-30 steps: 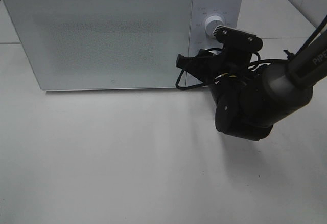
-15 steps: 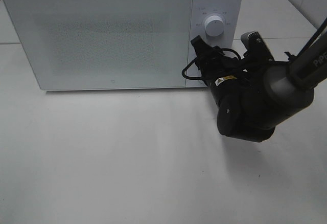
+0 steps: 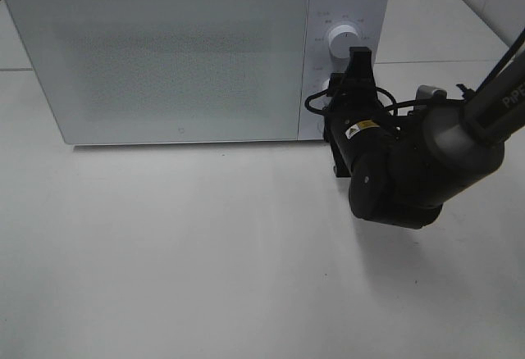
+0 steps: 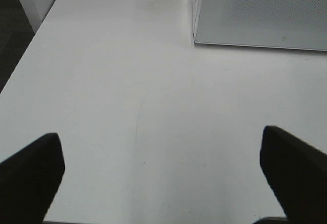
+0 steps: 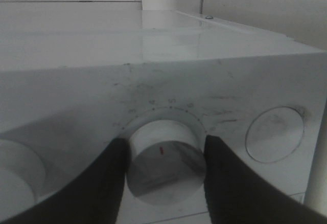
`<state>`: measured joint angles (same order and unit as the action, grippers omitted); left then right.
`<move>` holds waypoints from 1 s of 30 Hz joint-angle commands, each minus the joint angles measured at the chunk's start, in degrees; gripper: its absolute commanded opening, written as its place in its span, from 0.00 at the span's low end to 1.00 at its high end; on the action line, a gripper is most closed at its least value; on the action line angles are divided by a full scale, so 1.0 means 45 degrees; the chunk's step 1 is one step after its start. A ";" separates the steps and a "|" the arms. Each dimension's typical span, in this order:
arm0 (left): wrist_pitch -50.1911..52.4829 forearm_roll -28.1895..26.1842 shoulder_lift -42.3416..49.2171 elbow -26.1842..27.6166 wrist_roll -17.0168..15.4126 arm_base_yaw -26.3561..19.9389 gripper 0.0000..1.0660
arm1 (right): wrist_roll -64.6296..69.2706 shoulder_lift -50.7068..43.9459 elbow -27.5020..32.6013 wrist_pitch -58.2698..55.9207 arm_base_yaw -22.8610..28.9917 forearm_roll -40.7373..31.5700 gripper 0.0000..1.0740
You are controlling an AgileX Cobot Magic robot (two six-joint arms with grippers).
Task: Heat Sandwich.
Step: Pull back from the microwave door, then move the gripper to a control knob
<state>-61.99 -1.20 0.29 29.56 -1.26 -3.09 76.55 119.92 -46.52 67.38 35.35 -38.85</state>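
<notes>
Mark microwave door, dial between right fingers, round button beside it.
microwave door [image 3: 172, 64]: exterior high view, panel middle.
dial [image 5: 163, 165]: right wrist view, front face.
round button [image 5: 274, 134]: right wrist view, its centre.

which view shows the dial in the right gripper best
Right wrist: the dial sits mid-frame, red mark and scale ticks clear, held in the right gripper. Exterior high: the gripper covers it; only the upper dial shows. Left wrist: not in view.
</notes>
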 commanded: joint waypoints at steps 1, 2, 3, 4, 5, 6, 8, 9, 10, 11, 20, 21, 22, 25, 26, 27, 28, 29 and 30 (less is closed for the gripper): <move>0.0115 -0.0025 0.0204 0.0000 0.0013 -0.0025 0.91 | 0.1566 -0.0140 -0.0318 0.0089 0.0076 0.1884 0.12; 0.0115 -0.0025 0.0204 0.0000 0.0013 -0.0025 0.91 | 0.2305 -0.0140 -0.0318 0.0089 0.0076 0.1948 0.13; 0.0115 -0.0025 0.0204 0.0000 0.0013 -0.0025 0.91 | 0.2368 -0.0140 -0.0318 0.0089 0.0076 0.1999 0.13; 0.0115 -0.0025 0.0204 0.0000 0.0013 -0.0025 0.91 | 0.2305 -0.0140 -0.0318 0.0102 0.0076 0.2024 0.13; 0.0115 -0.0025 0.0204 0.0000 0.0013 -0.0025 0.91 | 0.2165 -0.0140 -0.0318 0.0140 0.0076 0.2075 0.13; 0.0115 -0.0025 0.0204 0.0000 0.0013 -0.0025 0.91 | 0.2165 -0.0140 -0.0318 0.0140 0.0076 0.2075 0.13; 0.0115 -0.0025 0.0204 0.0000 0.0013 -0.0025 0.91 | 0.2139 -0.0140 -0.0318 0.0166 0.0076 0.2101 0.13; 0.0115 -0.0025 0.0204 0.0000 0.0013 -0.0025 0.91 | 0.2088 -0.0140 -0.0318 0.0178 0.0076 0.2101 0.13; 0.0115 -0.0025 0.0204 0.0000 0.0013 -0.0025 0.91 | 0.1884 -0.0140 -0.0318 0.0204 0.0076 0.2101 0.13; 0.0115 -0.0025 0.0204 0.0000 0.0013 -0.0025 0.91 | 0.1808 -0.0140 -0.0318 0.0216 0.0076 0.2101 0.14; 0.0115 -0.0025 0.0204 0.0000 0.0013 -0.0025 0.91 | 0.1566 -0.0140 -0.0318 0.0242 0.0076 0.2228 0.21; 0.0115 -0.0025 0.0204 0.0000 0.0013 -0.0025 0.91 | 0.1566 -0.0140 -0.0318 0.0242 0.0076 0.2228 0.21; 0.0115 -0.0025 0.0204 0.0000 0.0013 -0.0025 0.91 | 0.1528 -0.0140 -0.0318 0.0229 0.0076 0.2228 0.23; 0.0115 -0.0025 0.0204 0.0000 0.0013 -0.0025 0.91 | 0.1350 -0.0318 -0.0140 0.0191 0.0076 0.2114 0.33; 0.0115 -0.0025 0.0204 0.0000 0.0013 -0.0025 0.91 | 0.1350 -0.0318 -0.0140 0.0191 0.0076 0.2114 0.33; 0.0115 -0.0025 0.0204 0.0000 0.0013 -0.0025 0.91 | 0.1222 -0.0420 -0.0038 0.0153 0.0076 0.2012 0.35; 0.0115 -0.0025 0.0204 0.0000 0.0013 -0.0025 0.91 | 0.1019 -0.0535 0.0076 0.0140 0.0076 0.1859 0.38; 0.0115 -0.0025 0.0204 0.0000 0.0013 -0.0025 0.91 | 0.0879 -0.0662 0.0178 0.0127 0.0076 0.1795 0.39; 0.0115 -0.0025 0.0204 0.0000 0.0013 -0.0025 0.91 | 0.0547 -0.0840 0.0420 0.0102 0.0076 0.1706 0.44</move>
<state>-61.99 -1.20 0.29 29.56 -1.26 -3.09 81.07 118.14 -44.81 66.06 35.01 -35.35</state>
